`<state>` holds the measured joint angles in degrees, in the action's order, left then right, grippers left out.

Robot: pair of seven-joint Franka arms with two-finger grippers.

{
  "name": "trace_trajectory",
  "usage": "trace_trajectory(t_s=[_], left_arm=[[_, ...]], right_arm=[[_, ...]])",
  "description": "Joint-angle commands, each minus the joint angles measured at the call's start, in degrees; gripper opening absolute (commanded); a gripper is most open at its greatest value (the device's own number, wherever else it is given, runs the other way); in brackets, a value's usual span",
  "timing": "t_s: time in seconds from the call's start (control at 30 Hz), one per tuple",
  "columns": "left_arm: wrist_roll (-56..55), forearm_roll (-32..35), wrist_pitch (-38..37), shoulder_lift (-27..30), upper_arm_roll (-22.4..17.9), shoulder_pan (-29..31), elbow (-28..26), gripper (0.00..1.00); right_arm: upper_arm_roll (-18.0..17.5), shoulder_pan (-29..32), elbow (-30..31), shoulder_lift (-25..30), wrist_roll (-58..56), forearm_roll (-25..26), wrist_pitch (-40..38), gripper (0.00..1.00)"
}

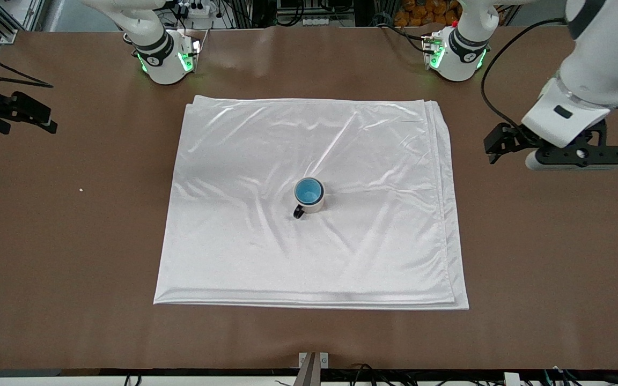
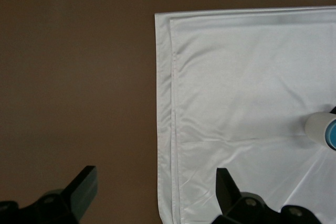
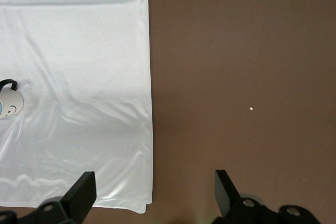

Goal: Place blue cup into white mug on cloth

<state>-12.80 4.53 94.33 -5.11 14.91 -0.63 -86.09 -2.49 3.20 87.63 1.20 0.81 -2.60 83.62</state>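
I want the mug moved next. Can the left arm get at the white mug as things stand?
Probably yes. The left pincer hangs open over bare table beside the cloth, and nothing stands between it and the white mug, though the blue cup sits inside.

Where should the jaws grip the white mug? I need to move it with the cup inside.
Probably straight down across the white mug body, jaws clear of its black handle, which points toward the front camera. The blue cup fills its mouth, so a rim pinch looks blocked.
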Motion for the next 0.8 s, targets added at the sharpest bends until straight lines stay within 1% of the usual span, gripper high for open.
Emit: trace_trajectory(t_s=[0.0,0.13,0.27,0.33,0.4,0.77], left_arm=[[5.59,-4.53,0.16,2.64,0.73,5.19,-3.03,1.0],[6.73,-4.53,2.87,5.28,0.73,6.6,-6.97,1.0],[10.16,-5.23,9.28,9.58,0.73,7.74,-14.18,1.0],[11.65,-6.54,11.57,11.43,0.65,8.62,-16.82,1.0],[12.88,-7.25,11.94,11.53,0.56,9.15,-17.18,1.0],[13.24,-6.29,11.76,10.29,0.29,10.65,-16.39,1.0]], right_arm=[[-0.14,0.05,-0.18,0.56,-0.55,0.05,-1.09,1.0],[-0.06,0.05,-0.18,0.73,-0.55,0.05,-1.18,1.0],[0.03,0.22,-0.26,0.64,-0.63,0.05,-1.18,1.0],[-0.06,0.23,-0.26,0.64,-0.63,0.05,-1.18,1.0],[-0.06,0.14,-0.26,0.64,-0.55,0.05,-1.18,1.0],[-0.5,0.05,-0.26,0.56,-0.46,-0.03,-0.57,1.0]])
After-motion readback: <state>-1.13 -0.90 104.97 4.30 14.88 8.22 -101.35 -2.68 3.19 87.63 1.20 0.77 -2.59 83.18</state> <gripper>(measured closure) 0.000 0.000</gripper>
